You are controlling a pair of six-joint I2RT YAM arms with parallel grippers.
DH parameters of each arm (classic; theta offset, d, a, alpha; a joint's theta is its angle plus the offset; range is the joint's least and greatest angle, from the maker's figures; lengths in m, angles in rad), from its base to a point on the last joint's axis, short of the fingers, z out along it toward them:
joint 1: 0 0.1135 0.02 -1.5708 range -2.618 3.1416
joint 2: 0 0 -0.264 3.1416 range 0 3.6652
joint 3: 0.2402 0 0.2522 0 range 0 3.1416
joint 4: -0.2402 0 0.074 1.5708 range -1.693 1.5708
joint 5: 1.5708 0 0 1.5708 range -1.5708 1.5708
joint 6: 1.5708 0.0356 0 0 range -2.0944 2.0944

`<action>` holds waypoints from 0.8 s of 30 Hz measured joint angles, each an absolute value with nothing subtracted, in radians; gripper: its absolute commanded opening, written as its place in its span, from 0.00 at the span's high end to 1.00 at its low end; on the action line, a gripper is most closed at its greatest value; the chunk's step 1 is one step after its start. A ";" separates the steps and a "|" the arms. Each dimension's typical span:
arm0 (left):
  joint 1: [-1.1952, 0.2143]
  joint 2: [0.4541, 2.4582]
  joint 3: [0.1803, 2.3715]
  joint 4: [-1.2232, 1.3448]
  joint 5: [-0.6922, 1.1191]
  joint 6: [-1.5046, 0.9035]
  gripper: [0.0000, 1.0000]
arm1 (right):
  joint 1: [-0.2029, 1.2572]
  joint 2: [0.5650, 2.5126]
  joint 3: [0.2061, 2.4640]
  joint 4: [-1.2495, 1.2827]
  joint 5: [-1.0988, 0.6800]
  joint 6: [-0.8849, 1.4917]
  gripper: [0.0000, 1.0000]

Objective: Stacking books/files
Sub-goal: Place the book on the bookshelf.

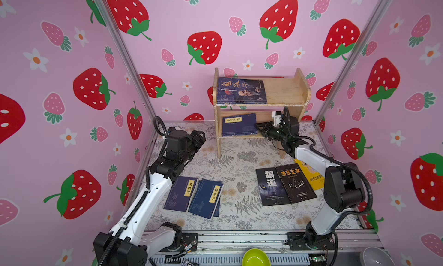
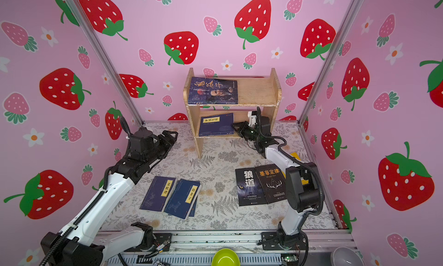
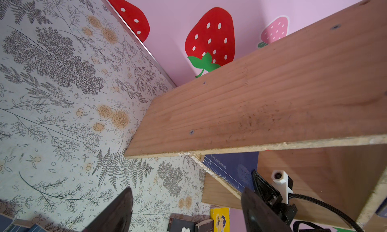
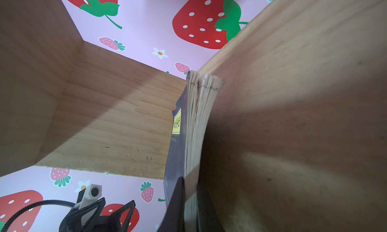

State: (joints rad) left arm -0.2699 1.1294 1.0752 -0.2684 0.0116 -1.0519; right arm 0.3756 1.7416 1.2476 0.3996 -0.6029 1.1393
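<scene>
A navy book point(image 1: 238, 124) point(image 4: 178, 136) with a yellow label lies on the lower board of the wooden shelf point(image 1: 282, 89). My right gripper point(image 1: 257, 126) point(image 4: 189, 191) is shut on its right edge. The blue portrait book point(image 1: 241, 90) lies flat on the top board. Two navy books point(image 1: 181, 192) point(image 1: 207, 197) overlap on the table at front left. Two black books point(image 1: 271, 186) point(image 1: 297, 183) lie at front right, and a yellow one point(image 1: 311, 178) is partly hidden under my right arm. Left of the shelf, my left gripper point(image 1: 201, 135) point(image 3: 186, 197) hangs open and empty above the table.
The shelf's left side panel point(image 3: 272, 99) stands close in front of my left gripper. Strawberry-print walls and metal posts close in the table on three sides. A green bowl point(image 1: 255, 257) and a grey bowl point(image 1: 376, 256) sit below the front rail.
</scene>
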 measured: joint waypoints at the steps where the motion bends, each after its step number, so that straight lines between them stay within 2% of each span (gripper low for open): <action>1: -0.270 1.129 1.075 -0.266 0.012 -1.052 0.18 | 0.378 1.745 1.257 0.393 -0.603 1.139 0.89; 20: -0.262 1.119 1.049 -0.258 0.027 -1.075 0.18 | 0.412 1.763 1.274 0.371 -0.562 1.134 0.85; 21: -0.262 1.119 1.049 -0.257 0.030 -1.075 0.18 | 0.413 1.763 1.274 0.369 -0.560 1.131 0.83; 24: -0.260 1.119 1.048 -0.257 0.035 -1.076 0.18 | 0.419 1.762 1.275 0.354 -0.543 1.118 0.71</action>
